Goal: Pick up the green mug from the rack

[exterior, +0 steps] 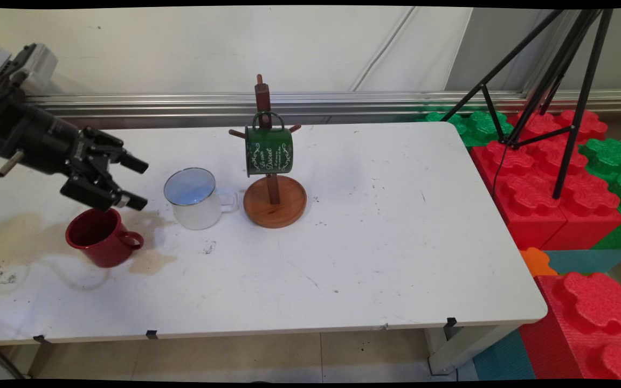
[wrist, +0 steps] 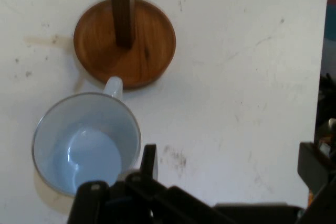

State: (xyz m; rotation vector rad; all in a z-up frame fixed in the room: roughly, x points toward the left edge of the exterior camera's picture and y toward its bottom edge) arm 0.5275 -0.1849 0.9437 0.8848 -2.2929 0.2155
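Note:
My black gripper (exterior: 139,183) hangs open at the table's left, with nothing between its fingers. It sits well above a red mug (exterior: 103,237) that stands upright on a brown stain, handle to the right. To the right of the fingertips stands a white enamel mug (exterior: 194,199), pale blue inside, with its handle toward a wooden mug tree (exterior: 275,202). A green mug (exterior: 269,151) hangs from one of the tree's pegs. In the hand view the white mug (wrist: 86,145) lies left of my gripper (wrist: 231,166), and the tree's round base (wrist: 125,43) is beyond it.
Brownish stains (exterior: 25,237) spread over the table's left part. A black tripod (exterior: 553,81) stands past the table's right end on red and green foam blocks (exterior: 547,183). More foam blocks (exterior: 591,323) sit by the near right corner.

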